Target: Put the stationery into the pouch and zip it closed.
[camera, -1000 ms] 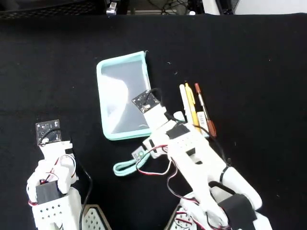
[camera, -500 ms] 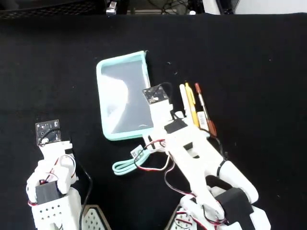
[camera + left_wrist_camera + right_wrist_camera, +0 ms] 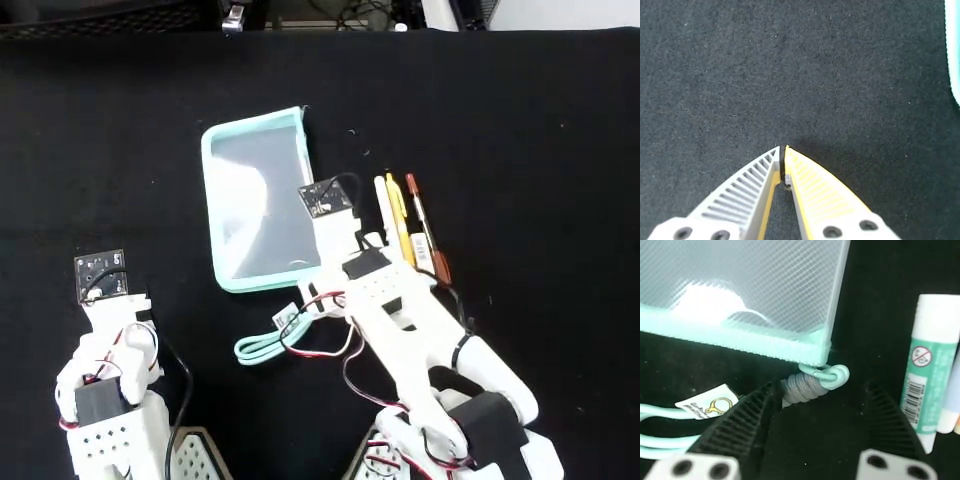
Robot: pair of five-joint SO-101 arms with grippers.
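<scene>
- Black fuzzy cloth (image 3: 520, 120) carries a flat mint pouch (image 3: 255, 200) (translucent mesh), with slim pens (image 3: 400, 215) just beside it.
- Right gripper (image 3: 822, 392) gapes astride the pouch's cord ring (image 3: 832, 375).
- Left gripper (image 3: 782, 150) is pinched together, empty.

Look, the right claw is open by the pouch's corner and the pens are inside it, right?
No. The right gripper is open by the pouch corner, but the pens lie outside, on the table beside it; the high view shows this.

Mint mesh pouch (image 3: 252, 200) lies flat beside pens (image 3: 398, 212).
</scene>
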